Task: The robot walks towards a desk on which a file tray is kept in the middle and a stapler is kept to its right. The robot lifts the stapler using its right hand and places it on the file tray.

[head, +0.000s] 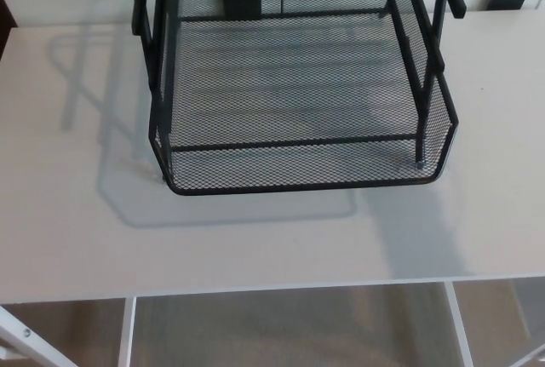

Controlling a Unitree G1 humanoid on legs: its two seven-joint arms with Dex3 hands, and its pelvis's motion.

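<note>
**Head view over the counter (77,214).** The black mesh file tray (306,186) stands at centre, its lower shelf empty. Its right upright posts (423,86) rise just inside the right wall. The stapler shows nowhere in frame, neither in the tray nor on the bare counter to its right. Neither the right robot hand nor the left robot hand is in view, so it cannot be told whether their fingers are apart or clamped on anything. A soft shadow (417,231) lies on the counter below the tray's right corner.

Probable hazards:
- A stapler brought in from the right may strike the posts.
- Released on the rim, it may tip outward onto the counter.
- Handling outside the frame leaves the grasp unchecked.
</note>
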